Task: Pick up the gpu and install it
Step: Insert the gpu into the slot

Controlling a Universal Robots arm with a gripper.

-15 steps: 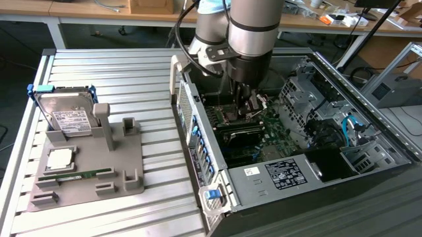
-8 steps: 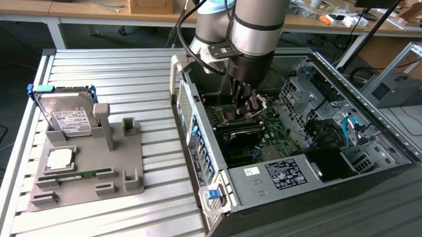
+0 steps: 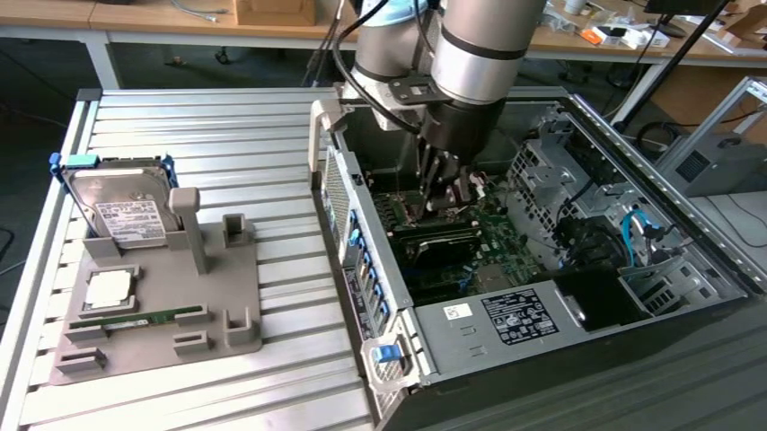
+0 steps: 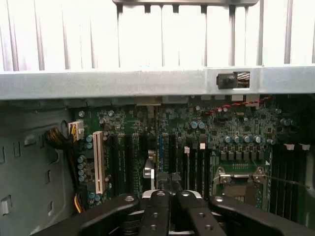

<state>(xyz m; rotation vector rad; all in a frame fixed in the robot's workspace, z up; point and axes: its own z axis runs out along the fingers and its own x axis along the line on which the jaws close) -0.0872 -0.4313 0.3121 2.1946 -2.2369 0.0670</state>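
Observation:
My gripper (image 3: 441, 196) reaches down into the open computer case (image 3: 540, 314), just above the motherboard (image 3: 491, 235). In the wrist view its black fingers (image 4: 158, 206) are pressed together, so the gripper (image 4: 168, 195) is shut. The gpu (image 4: 158, 147) shows edge-on as a thin dark card with a silver tab. It stands upright among the expansion slots and runs from just under my fingertips toward the case's rear wall. I cannot tell whether my fingertips touch its top edge.
A grey parts holder (image 3: 228, 305) lies on the slatted table at the exterior view's left. It carries a hard drive (image 3: 120, 211), a processor (image 3: 108, 287) and a RAM stick (image 3: 144, 319). Drive cages (image 3: 563, 180) and cables crowd the case's right side. The CPU socket (image 4: 241, 177) lies beside the gripper.

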